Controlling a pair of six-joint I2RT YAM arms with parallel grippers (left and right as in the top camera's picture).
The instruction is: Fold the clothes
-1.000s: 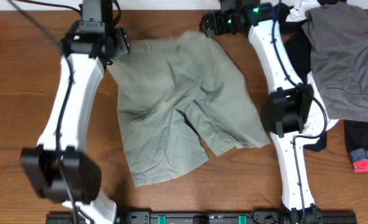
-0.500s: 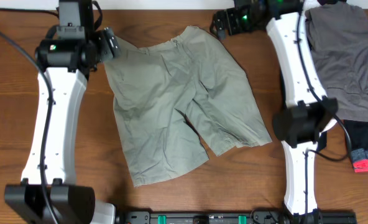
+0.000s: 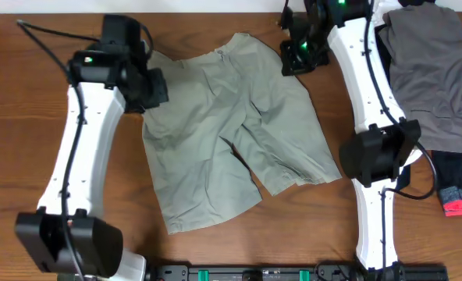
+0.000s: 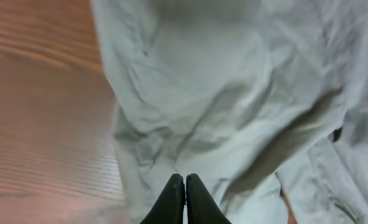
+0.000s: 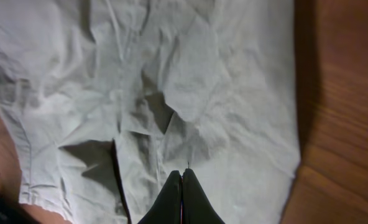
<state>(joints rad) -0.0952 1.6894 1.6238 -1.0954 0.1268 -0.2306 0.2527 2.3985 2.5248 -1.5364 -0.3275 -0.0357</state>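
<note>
Shorts (image 3: 231, 133): pale khaki, flat on the table (image 3: 28, 156), legs toward the arm bases; left gripper (image 4: 184, 182), right gripper (image 5: 182, 177): fingers pressed together over the waistband corners, empty; step: moving above the shorts; next: open and lower to grasp the shorts.

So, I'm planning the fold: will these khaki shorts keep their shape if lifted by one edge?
Probably floppy: the shorts lie creased and rumpled, so lifted parts would likely drape. They look thin, so likely light. Pushed, they'd probably bunch.
</note>
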